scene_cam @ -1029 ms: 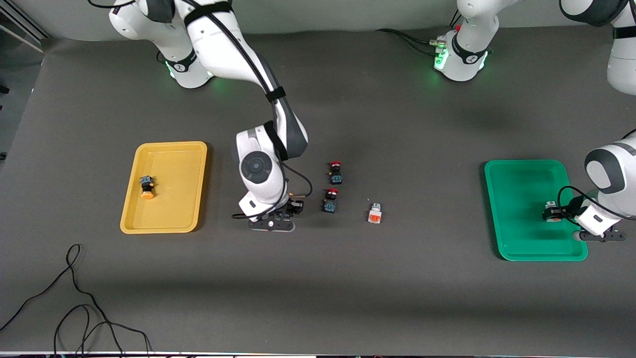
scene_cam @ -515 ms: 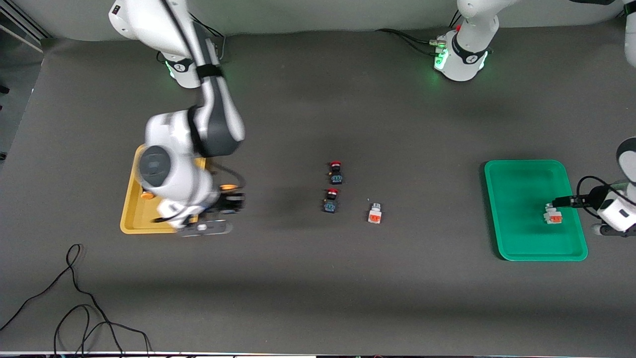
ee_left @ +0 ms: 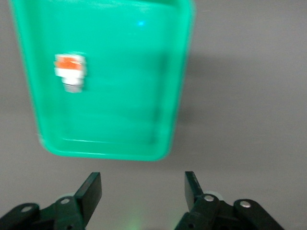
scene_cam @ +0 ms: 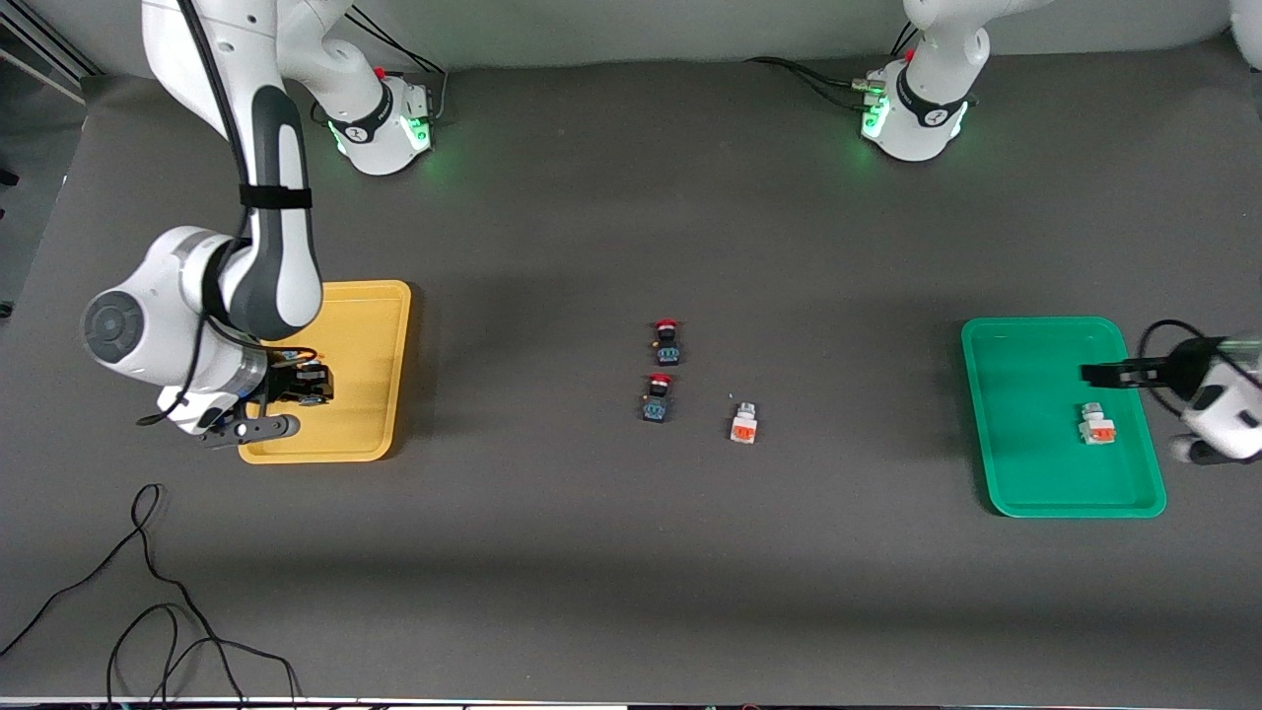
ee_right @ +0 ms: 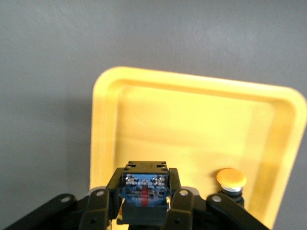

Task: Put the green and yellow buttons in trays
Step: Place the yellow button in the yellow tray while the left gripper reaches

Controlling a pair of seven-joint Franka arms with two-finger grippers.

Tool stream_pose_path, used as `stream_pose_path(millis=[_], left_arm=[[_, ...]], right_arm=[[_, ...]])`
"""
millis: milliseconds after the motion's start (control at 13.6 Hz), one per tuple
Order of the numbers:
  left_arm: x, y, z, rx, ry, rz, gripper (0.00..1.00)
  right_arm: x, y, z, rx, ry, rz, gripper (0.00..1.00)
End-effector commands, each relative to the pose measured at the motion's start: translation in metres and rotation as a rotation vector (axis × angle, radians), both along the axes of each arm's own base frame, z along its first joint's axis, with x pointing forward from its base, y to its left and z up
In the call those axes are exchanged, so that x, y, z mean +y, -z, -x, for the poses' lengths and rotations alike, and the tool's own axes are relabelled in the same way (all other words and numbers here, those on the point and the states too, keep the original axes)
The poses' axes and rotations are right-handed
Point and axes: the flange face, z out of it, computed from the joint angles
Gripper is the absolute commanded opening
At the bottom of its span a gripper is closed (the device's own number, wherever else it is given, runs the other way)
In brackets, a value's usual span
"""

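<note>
Right end effector (scene_cam: 286,390) now hangs over the yellow tray (scene_cam: 370,394), having swung there from mid-tabletop in the last second, and from the front view its fingers are clamped on a black-bodied button (scene_cam: 308,387) it carried across; the yellow-capped button already lying in that tray is hidden under the arm here. At the other end, the left end effector (scene_cam: 1104,374) has drawn back from the green tray (scene_cam: 1025,414), leaving a white-bodied button (scene_cam: 1096,426) lying on the tray floor. Mid-tabletop, one more white-bodied button (scene_cam: 743,424) waits just beside two red-capped switches (scene_cam: 660,383), which I take to be none of the task's business. From the left wrist view, the left end effector (ee_left: 143,189) has its fingers spread wide with nothing between them, and the green tray (ee_left: 177,72) lies below with the white-bodied button (ee_left: 70,72) resting in it, so that drop looks finished. From the right wrist view, the right end effector (ee_right: 145,199) grips the black-bodied button (ee_right: 145,189) over the yellow tray (ee_right: 103,124), close to the yellow-capped button (ee_right: 231,179) already there. By my reckoning, one release here settles the yellow pair, and only the white-bodied button at mid-tabletop remains to be fetched.
</note>
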Motion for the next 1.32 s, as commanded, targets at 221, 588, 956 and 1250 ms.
stream_pose_path(millis=[221, 588, 956, 1250], left_arm=[[-0.161, 0.019, -0.022, -0.066, -0.155, 0.084, 0.80], [-0.282, 0.085, -0.023, -0.151, -0.207, 0.056, 0.87], [-0.332, 0.142, -0.011, -0.218, -0.110, 0.020, 0.91], [-0.363, 0.172, 0.005, -0.279, -0.031, -0.001, 0.91]], right_arm=[[0.007, 0.060, 0.010, 0.004, -0.037, -0.006, 0.18], [0.016, 0.042, 0.003, 0.019, -0.033, -0.056, 1.00], [0.015, -0.068, -0.033, 0.069, -0.069, -0.018, 1.00], [0.034, -0.168, -0.025, 0.091, -0.092, 0.013, 1.00]])
